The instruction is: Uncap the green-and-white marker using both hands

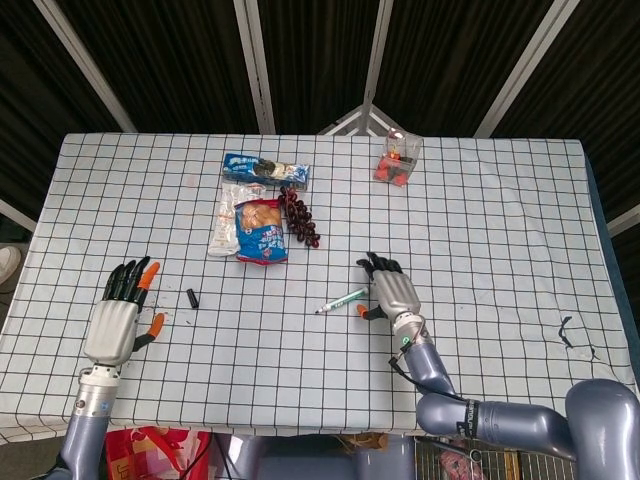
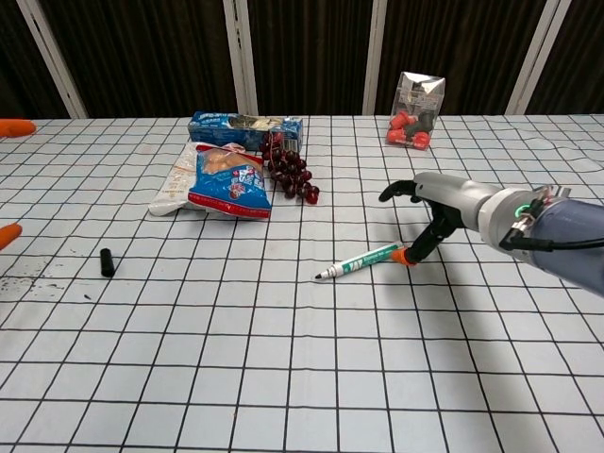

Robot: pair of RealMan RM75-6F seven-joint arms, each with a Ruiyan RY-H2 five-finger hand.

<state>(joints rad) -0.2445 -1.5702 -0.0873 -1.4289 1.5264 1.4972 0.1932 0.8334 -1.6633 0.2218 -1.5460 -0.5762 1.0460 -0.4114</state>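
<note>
The green-and-white marker (image 1: 341, 301) (image 2: 359, 263) lies uncapped on the checked tablecloth, its dark tip pointing toward my left side. Its black cap (image 1: 192, 298) (image 2: 107, 261) lies apart on the cloth, far to the left. My right hand (image 1: 393, 292) (image 2: 444, 203) hovers just right of the marker with fingers spread, one orange fingertip (image 2: 406, 255) at the marker's rear end. My left hand (image 1: 120, 320) is open near the front left, fingers apart and holding nothing, a short way left of the cap. In the chest view only its orange fingertips (image 2: 9, 127) show at the left edge.
A blue snack bag (image 1: 261, 231), a white packet (image 1: 224, 225), a blue box (image 1: 265, 169) and dark grapes (image 1: 299, 219) lie at the back left of centre. A clear bag of red items (image 1: 397, 158) stands at the back right. The table's front edge (image 1: 250, 425) runs close below both hands.
</note>
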